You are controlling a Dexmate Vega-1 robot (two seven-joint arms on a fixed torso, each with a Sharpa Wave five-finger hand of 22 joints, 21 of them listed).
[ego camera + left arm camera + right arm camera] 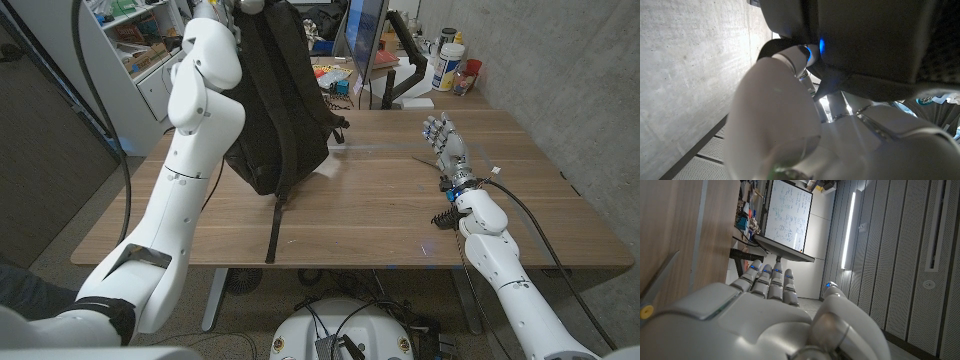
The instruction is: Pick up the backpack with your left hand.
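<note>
Several bottles and a monitor stand behind the backpack.

White two-armed robot, glossy rounded shells

Left arm bulky, with a dark inset panel near its base; right hand grey-fingered with blue-lit joints, black cable trailing along the slimmer right arm

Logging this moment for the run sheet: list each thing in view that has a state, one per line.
backpack: lifted, hanging from above, its lower end near the table, contact unclear
strap: dangling loose to the table's front edge
left hand: up at the backpack's top, seemingly holding it
right hand: raised above the table, fingers straight, holding nothing
table: wooden, level
</note>
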